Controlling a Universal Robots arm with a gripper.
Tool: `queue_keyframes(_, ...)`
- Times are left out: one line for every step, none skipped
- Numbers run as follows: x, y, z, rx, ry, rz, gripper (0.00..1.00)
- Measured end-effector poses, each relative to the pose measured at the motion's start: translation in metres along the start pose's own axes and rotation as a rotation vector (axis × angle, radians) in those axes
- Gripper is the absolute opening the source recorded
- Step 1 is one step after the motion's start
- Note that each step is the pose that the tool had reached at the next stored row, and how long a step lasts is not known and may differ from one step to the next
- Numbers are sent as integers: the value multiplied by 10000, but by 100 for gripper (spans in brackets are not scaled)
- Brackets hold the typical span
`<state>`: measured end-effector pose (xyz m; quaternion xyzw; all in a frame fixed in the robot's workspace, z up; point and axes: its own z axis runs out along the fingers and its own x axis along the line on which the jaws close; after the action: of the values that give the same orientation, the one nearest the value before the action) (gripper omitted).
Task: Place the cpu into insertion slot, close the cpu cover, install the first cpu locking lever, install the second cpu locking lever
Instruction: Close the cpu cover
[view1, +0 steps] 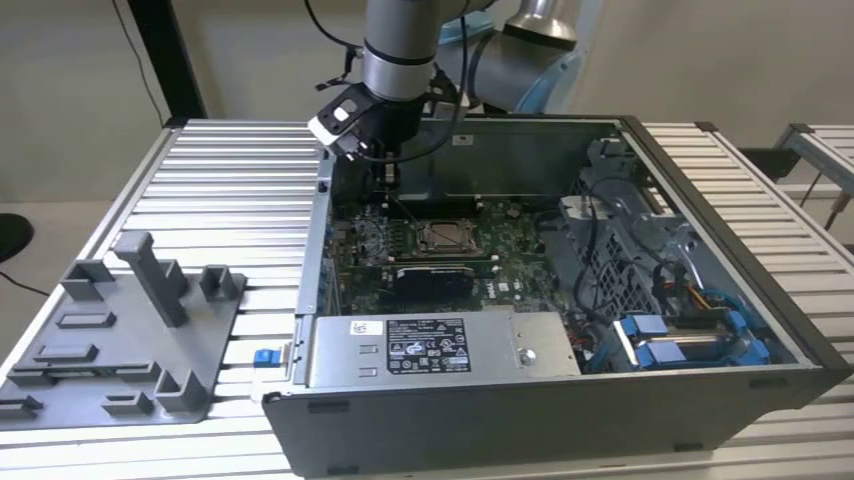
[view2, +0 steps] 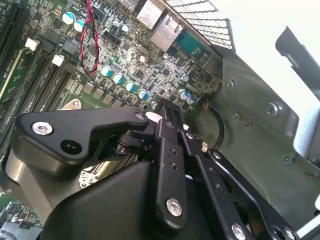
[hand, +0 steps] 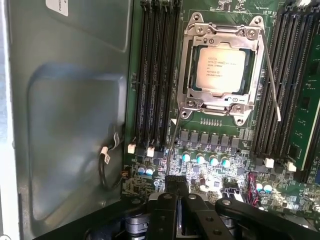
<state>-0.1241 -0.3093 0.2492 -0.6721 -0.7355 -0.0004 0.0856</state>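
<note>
The chip (hand: 220, 67) lies in the socket (view1: 442, 237) of the green board (hand: 215, 150), with the metal frame (hand: 186, 70) closed over its edges. In the exterior view the gripper (view1: 387, 180) hangs at eleven o'clock from the socket, its fingers (hand: 176, 182) pressed together on nothing.

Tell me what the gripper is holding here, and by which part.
Nothing that shows: the gripper is shut with nothing between its fingers, over the green board. The chip lies seated under the metal frame.
</note>
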Motion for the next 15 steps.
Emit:
queue_keyframes(0, 1, 0, -10, -2, -11, 0)
queue_keyframes(0, 3, 0, -16, -4, -20, 0)
queue_keyframes(-1, 7, -2, -19, -4, -32, 0)
queue_keyframes(-1, 12, -3, -21, -1, -45, 0)
queue_keyframes(-1, 15, -10, -21, 7, -55, 0)
queue_keyframes(1, 18, -22, -23, 19, -61, 0)
queue_keyframes(2, 21, -33, -23, 32, -72, 0)
queue_keyframes(2, 25, -43, -23, 50, -85, 0)
queue_keyframes(2, 31, -50, -24, 76, -104, 0)
queue_keyframes(2, 39, -55, -25, 107, -129, 0)
queue_keyframes(1, 46, -58, -30, 137, -157, 0)
queue_keyframes(0, 53, -60, -34, 165, -184, 0)
queue_keyframes(0, 61, -62, -38, 191, -210, 0)
queue_keyframes(-1, 68, -66, -41, 215, -235, 0)
queue_keyframes(-2, 75, -69, -44, 238, -259, 0)
